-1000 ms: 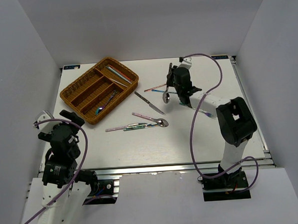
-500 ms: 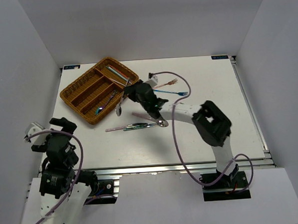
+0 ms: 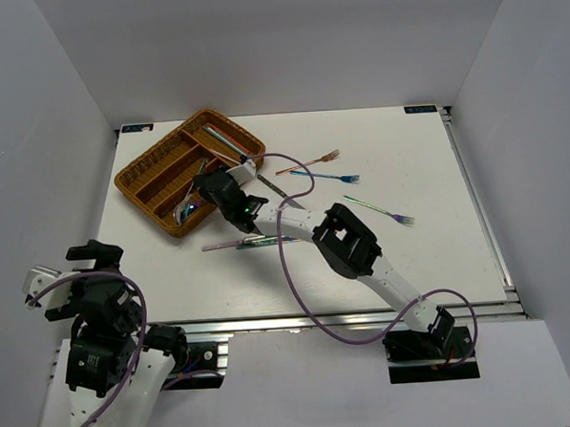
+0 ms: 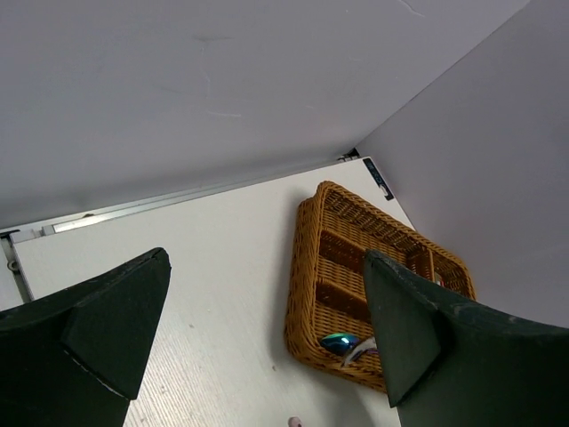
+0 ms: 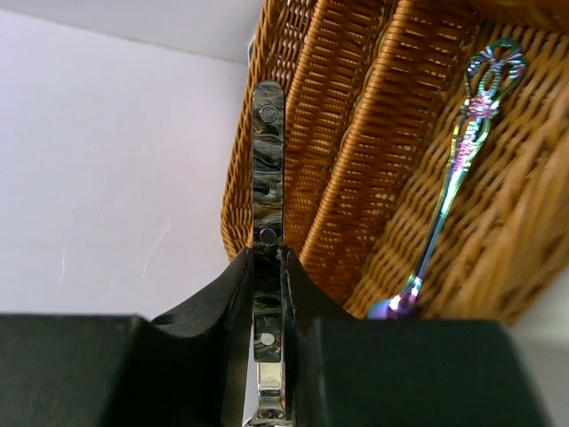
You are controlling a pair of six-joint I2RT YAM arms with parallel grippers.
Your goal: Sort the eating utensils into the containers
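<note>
1. the right gripper point(image 5: 268, 257) is clenched on the dark marbled handle point(image 5: 268, 160) of one utensil, its pads pinching low on the handle. the free end sticks out straight ahead of the fingers. the eating end runs back under the gripper, so i cannot tell whether it is a fork or a spoon.
2. just ahead of the fingers is the wicker tray point(image 5: 356, 133). in the wrist view the handle tip lies over the tray.
3. to the gripper's right in that view, an iridescent spoon point(image 5: 455, 169) lies along a compartment, bowl end nearest the fingers.
4. my judgement: this is the placing step. the piece is already over the tray and runs along the compartment. lower it close to the floor before opening. let go over a wall or divider, it would likely end up straddling or tip back out.
5. behind the gripper on the table, a pink piece and a green piece point(image 3: 243, 242) lie close together. a rose-gold fork point(image 3: 322, 159) and a blue fork point(image 3: 329, 177) lie further off, unsorted.
6. the left gripper point(image 4: 267, 307) is well apart from all this, fingers spread with nothing between them.
</note>
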